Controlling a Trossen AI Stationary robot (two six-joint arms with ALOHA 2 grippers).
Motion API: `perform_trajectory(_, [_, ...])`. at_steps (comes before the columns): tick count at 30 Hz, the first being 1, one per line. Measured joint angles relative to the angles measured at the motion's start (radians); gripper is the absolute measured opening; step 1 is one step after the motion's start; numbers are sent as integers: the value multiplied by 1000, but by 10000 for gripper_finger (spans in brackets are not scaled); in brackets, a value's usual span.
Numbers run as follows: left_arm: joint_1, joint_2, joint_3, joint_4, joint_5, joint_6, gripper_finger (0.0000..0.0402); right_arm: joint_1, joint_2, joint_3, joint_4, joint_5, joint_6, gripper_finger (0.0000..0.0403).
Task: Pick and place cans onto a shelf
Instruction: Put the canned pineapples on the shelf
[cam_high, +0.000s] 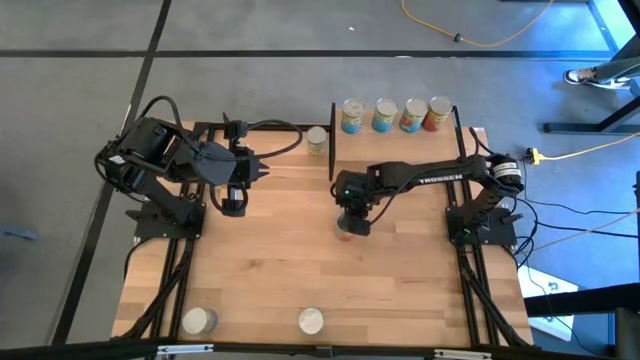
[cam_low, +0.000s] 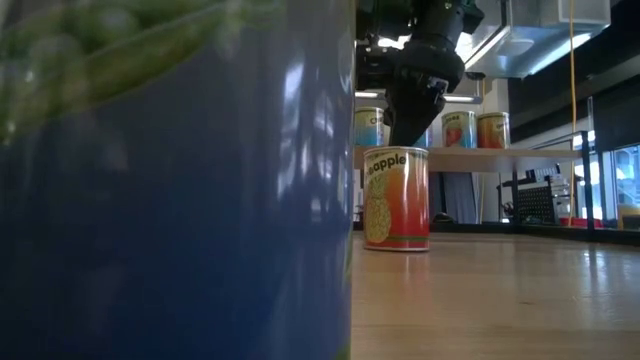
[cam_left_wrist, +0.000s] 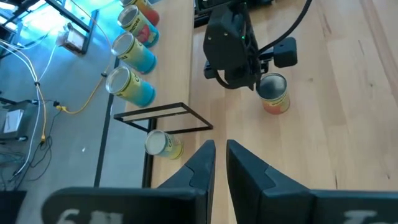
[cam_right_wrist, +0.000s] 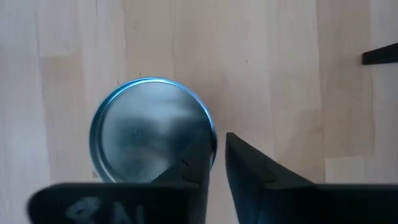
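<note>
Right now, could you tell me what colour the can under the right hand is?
Orange-red with a yellow pineapple, on the can; the low view shows it best.

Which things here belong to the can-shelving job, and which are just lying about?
Job: shelf; four cans on it; pineapple can below the right gripper; three other table cans; left gripper, waiting.
Lying about: yellow floor cable.

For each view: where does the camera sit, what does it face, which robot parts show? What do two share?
High: overhead, facing down on the table; both arms show.
Low: tabletop height, facing the shelf; right gripper shows.
Left wrist: faces the right arm; left gripper shows.
Right wrist: faces straight down; right gripper shows.
Shared: low and wrist views see the pineapple can.
</note>
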Motion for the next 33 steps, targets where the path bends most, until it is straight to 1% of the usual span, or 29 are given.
perform_trajectory(3, [0,0,0,0,0,0,34,1,0,0,0,1,16,17])
perform_trajectory(5, [0,0,0,0,0,0,34,1,1,0,1,2,23,8])
perform_trajectory(10, [0,0,0,0,0,0,34,2,2,1,5,7,23,4])
perform_trajectory(14, [0,0,0,0,0,0,34,2,7,26,-29,8,23,2])
perform_trajectory(22, [0,0,0,0,0,0,34,5,9,117,-158,15,-1,2])
perform_trajectory(25, [0,0,0,0,0,0,34,14,9,145,-169,18,-2,1])
perform_trajectory(30, [0,0,0,0,0,0,34,28,9,207,-259,42,-3,1])
perform_trajectory(33, [0,0,0,0,0,0,34,39,8,257,-334,81,-4,0])
